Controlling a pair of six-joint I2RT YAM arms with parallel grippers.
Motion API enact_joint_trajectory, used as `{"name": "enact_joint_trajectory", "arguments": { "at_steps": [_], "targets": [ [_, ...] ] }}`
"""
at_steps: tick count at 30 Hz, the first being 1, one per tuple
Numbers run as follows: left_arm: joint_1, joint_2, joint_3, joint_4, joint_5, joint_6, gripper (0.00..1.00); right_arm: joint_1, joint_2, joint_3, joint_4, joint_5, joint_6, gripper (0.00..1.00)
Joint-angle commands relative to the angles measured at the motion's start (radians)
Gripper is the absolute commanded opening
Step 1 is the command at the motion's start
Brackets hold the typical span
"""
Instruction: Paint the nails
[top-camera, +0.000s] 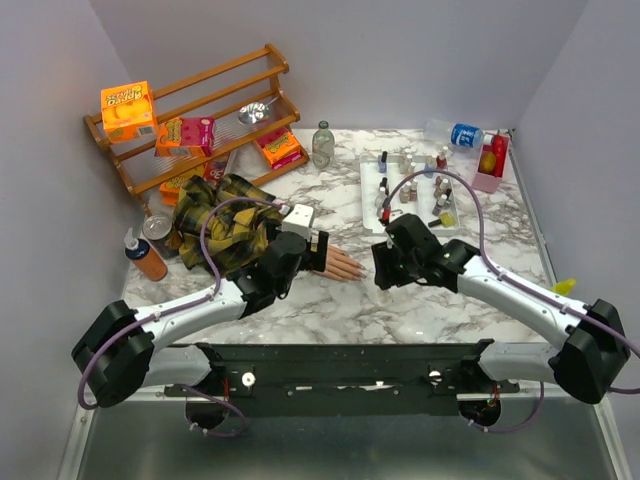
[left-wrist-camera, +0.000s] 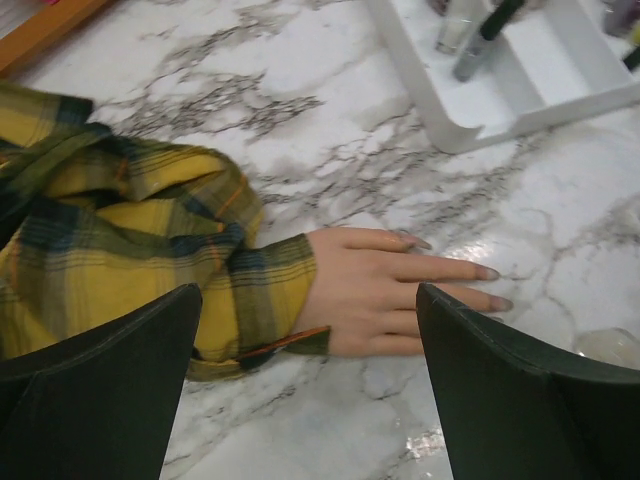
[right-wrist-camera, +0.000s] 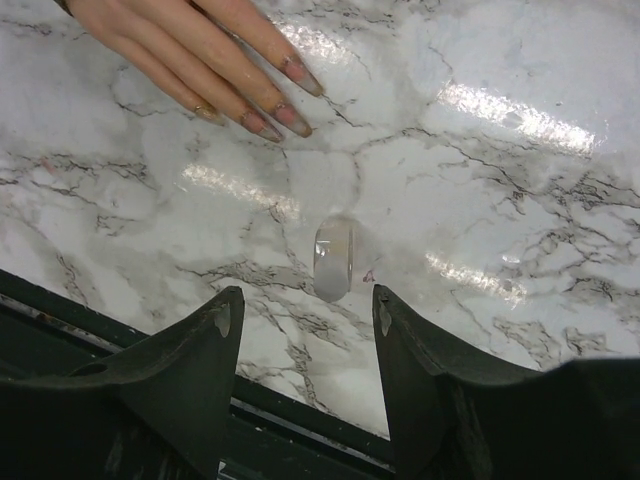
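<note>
A peach mannequin hand (top-camera: 343, 265) lies flat on the marble table, sticking out of a yellow-and-black plaid sleeve (top-camera: 222, 225). Its nails (right-wrist-camera: 300, 72) look dull pinkish-brown; they also show in the left wrist view (left-wrist-camera: 487, 272). My left gripper (top-camera: 303, 252) is open and empty, its jaws wide on either side of the wrist and cuff (left-wrist-camera: 308, 300). My right gripper (top-camera: 383, 268) is open and empty just past the fingertips (right-wrist-camera: 305, 300). A small clear round object (right-wrist-camera: 333, 260) lies on the table just ahead of its jaws.
A white tray (top-camera: 372, 196) of small polish bottles stands behind the right gripper. A wooden rack (top-camera: 205, 105) with orange boxes is at the back left. A glass bottle (top-camera: 322, 143), a water bottle (top-camera: 455, 133), a pink container (top-camera: 490, 162) and an orange bottle (top-camera: 147, 258) stand around.
</note>
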Motion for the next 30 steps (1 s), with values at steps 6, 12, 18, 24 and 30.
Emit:
{"name": "enact_joint_trajectory", "arguments": {
  "at_steps": [6,12,18,24,30],
  "targets": [
    [0.042,-0.087,-0.034,-0.086,-0.201,-0.083,0.99,-0.004,0.106,-0.019,0.074,-0.015,-0.019,0.61],
    [0.042,-0.099,-0.056,-0.064,-0.227,-0.076,0.99,-0.004,0.157,-0.044,0.102,-0.012,0.0,0.61],
    [0.042,-0.113,-0.076,-0.04,-0.244,-0.069,0.99,-0.004,0.18,-0.081,0.134,-0.024,0.018,0.53],
    [0.042,-0.116,-0.08,-0.035,-0.256,-0.066,0.99,-0.004,0.206,-0.099,0.163,-0.033,0.024,0.49],
    [0.043,-0.117,-0.082,-0.029,-0.262,-0.062,0.99,-0.004,0.224,-0.098,0.168,-0.023,0.032,0.39]
  ]
}}
